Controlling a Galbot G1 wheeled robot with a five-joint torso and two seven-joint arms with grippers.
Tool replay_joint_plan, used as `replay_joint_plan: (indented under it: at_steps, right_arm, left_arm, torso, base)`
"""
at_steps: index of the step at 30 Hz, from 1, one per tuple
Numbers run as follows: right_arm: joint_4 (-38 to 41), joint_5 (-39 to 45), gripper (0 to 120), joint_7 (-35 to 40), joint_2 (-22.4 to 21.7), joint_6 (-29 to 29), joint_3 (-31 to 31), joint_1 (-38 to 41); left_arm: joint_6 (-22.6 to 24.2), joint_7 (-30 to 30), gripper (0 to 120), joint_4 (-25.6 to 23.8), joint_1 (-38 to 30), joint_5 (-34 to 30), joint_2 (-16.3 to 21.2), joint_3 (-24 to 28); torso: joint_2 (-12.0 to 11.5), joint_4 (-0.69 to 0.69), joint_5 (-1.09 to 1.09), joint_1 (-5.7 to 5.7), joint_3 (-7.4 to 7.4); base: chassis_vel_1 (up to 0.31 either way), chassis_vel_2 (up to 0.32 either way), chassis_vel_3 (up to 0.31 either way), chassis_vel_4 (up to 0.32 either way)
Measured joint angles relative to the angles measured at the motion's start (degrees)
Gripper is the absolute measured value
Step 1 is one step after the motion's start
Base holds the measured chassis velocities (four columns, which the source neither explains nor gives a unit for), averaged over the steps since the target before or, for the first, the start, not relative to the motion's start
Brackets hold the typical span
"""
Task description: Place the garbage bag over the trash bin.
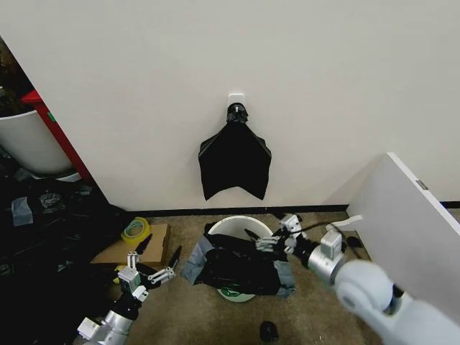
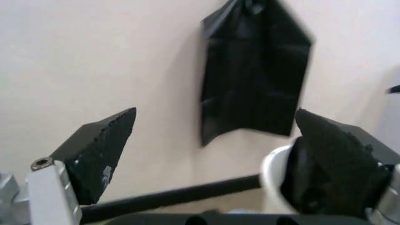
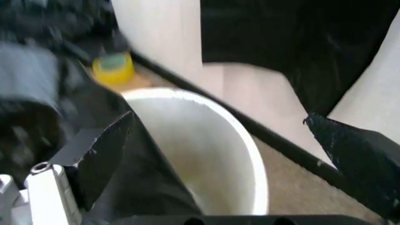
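The trash bin (image 1: 231, 224) stands on the floor by the wall, its rolled white rim showing at the back. The garbage bag (image 1: 241, 267) lies crumpled over the bin's front half and hangs down its near side. My right gripper (image 1: 267, 241) hovers open just above the bin's right rim, with nothing between its fingers; its wrist view looks into the bin (image 3: 253, 154), with the bag (image 3: 147, 185) along one side. My left gripper (image 1: 154, 272) is open and empty, low at the left, a short way from the bin. Its wrist view catches the bin's rim (image 2: 272, 171).
A flat black fan-shaped bundle (image 1: 235, 162) hangs on the wall above the bin. A cardboard box (image 1: 129, 249) and a yellow tape roll (image 1: 135, 230) sit to the left, beyond them a large white tub (image 1: 25, 140). A white board (image 1: 410, 208) leans at the right.
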Motion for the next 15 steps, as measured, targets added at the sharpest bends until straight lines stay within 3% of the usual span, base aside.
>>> replay_joint_plan:
  at_steps: [5,9,15]
  right_arm:
    - [-5.44,2.56,100,-3.23,-0.31,-3.14,-4.91,7.93]
    - [-14.69,5.36,100,-7.31,1.4,-6.28,-15.8,22.13]
    - [-23.91,2.27,100,-10.39,5.18,-5.88,-23.38,28.91]
  left_arm:
    - [2.96,-4.52,100,-2.42,2.45,3.08,-0.81,-0.69]
    - [3.47,-4.93,100,-5.41,6.0,3.5,-3.95,-1.63]
    - [2.23,-3.53,100,-5.96,8.23,3.7,-6.76,-1.75]
  torso:
    - [0.0,0.02,0.03,0.0,0.0]
    - [0.0,0.04,-0.01,0.0,0.0]
    - [0.0,0.03,0.01,0.0,0.0]
  base:
    - [0.0,0.0,0.0,0.0]
    - [0.0,0.0,0.0,0.0]
    - [0.0,0.0,0.0,0.0]
